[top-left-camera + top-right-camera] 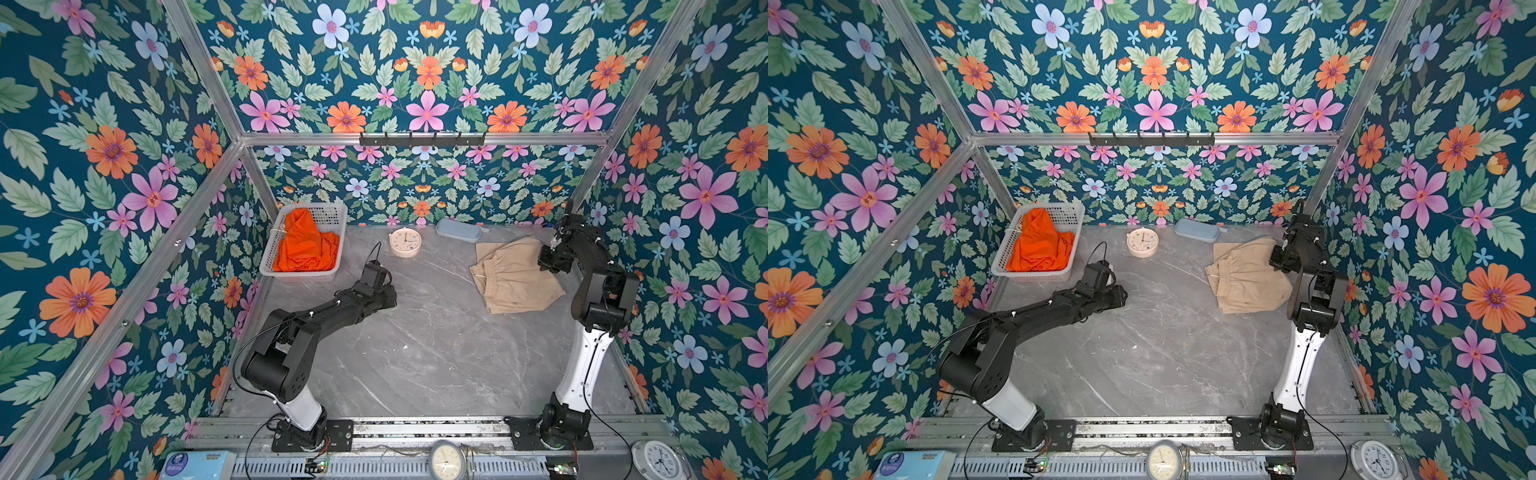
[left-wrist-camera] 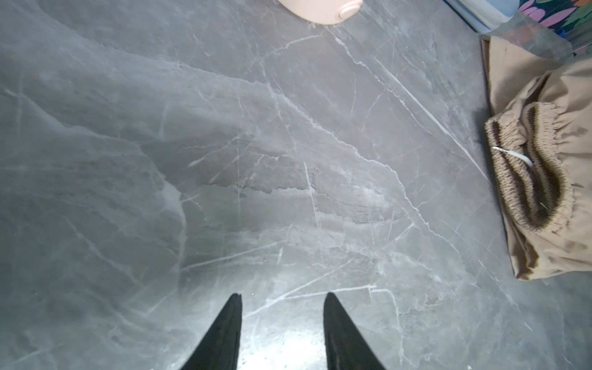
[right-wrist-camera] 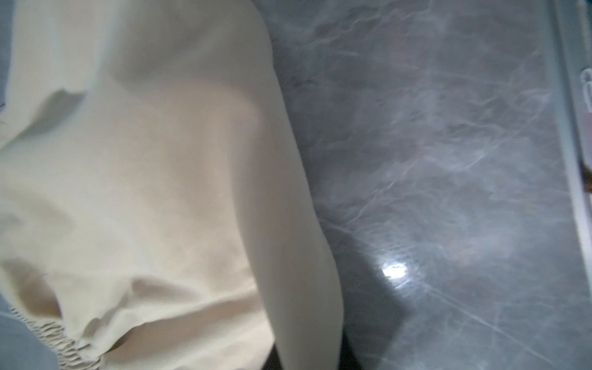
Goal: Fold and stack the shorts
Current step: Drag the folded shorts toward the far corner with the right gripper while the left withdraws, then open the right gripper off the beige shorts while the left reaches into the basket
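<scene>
The beige shorts (image 1: pixel 513 282) (image 1: pixel 1246 280) lie crumpled on the right of the grey marble table, with the gathered waistband (image 2: pixel 528 173) and white drawstring facing the middle. My right gripper (image 1: pixel 547 261) (image 1: pixel 1280 259) is at their right edge, shut on a raised fold of the beige shorts (image 3: pixel 192 179), which runs down between the jaws (image 3: pixel 309 358). The orange shorts (image 1: pixel 305 247) (image 1: pixel 1040 247) lie heaped in a white basket (image 1: pixel 332 208). My left gripper (image 1: pixel 390 297) (image 2: pixel 283 298) hovers open over bare table near the basket's front corner, with nothing between its fingers (image 2: pixel 232 323).
A pink round clock (image 1: pixel 405 242) and a pale blue case (image 1: pixel 458 230) lie by the back wall. Floral walls with aluminium posts close in the table. Two clocks (image 1: pixel 446 459) and a blue box (image 1: pixel 195 465) sit beyond the front rail.
</scene>
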`<state>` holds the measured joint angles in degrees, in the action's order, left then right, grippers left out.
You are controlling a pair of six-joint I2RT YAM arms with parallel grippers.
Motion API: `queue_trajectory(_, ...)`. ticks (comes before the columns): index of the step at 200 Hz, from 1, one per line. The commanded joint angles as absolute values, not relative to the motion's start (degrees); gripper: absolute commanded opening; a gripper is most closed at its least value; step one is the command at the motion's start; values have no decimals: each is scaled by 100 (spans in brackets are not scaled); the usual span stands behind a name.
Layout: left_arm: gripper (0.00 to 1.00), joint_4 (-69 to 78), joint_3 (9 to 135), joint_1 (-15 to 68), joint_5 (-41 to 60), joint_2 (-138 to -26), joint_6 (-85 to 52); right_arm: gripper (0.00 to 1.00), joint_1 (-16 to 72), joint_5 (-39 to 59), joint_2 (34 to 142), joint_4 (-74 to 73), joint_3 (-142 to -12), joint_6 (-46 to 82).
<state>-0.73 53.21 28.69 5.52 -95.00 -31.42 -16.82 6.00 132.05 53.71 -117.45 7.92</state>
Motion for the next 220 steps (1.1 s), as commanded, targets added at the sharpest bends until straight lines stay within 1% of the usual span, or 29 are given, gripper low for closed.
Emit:
queue_trajectory(1, 44, -149, 5435, 2848, 516, -9568, -3025, 12, -1784, 292, 13476, 5723, -12227, 594)
queue_trajectory(21, 44, -205, 5556, 2839, 544, -9671, -3004, 13, -1859, -27, 13843, 5855, -12882, 564)
queue_trajectory(40, 44, -270, 5666, 2830, 540, -9725, -2988, 17, -1921, -265, 14135, 6086, -13560, 566)
queue_trajectory(47, 44, -285, 5692, 2830, 536, -9723, -2980, 22, -1931, -327, 14201, 6136, -13766, 543)
queue_trajectory(51, 44, -295, 5708, 2831, 527, -9713, -2978, 26, -1933, -338, 14232, 6143, -13869, 511)
queue_trajectory(59, 44, -300, 5741, 2829, 511, -9712, -2979, 38, -1929, -370, 14259, 6141, -14027, 458)
queue_trajectory(67, 44, -317, 5771, 2822, 497, -9712, -2977, 47, -1934, -429, 14260, 6126, -14154, 444)
queue_trajectory(75, 44, -354, 5815, 2821, 494, -9712, -2979, 51, -1934, -516, 14225, 6119, -14231, 449)
queue_trajectory(98, 45, -446, 5938, 2808, 458, -9645, -2962, 58, -1923, -691, 13862, 6025, -14142, 612)
queue_trajectory(124, 49, -546, 6134, 2620, 436, -9494, -2915, 59, -1766, -613, 13182, 5765, -13484, 703)
queue_trajectory(153, 55, -1035, 6698, 2192, 29, -9414, -2468, 59, -1257, -448, 12094, 4914, -11878, 714)
queue_trajectory(177, 62, -1444, 7251, 1553, -224, -9511, -2142, 59, -619, -500, 11412, 4398, -10821, 787)
queue_trajectory(189, 63, -1595, 7486, 1202, -335, -9601, -1959, 59, -339, -351, 11183, 4215, -10417, 923)
queue_trajectory(201, 66, -1754, 7740, 843, -449, -9744, -1852, 59, -15, -209, 10984, 4015, -10057, 1008)
queue_trajectory(220, 71, -2057, 8228, 279, -410, -10112, -1802, 59, 539, -275, 10807, 3922, -9680, 1069)
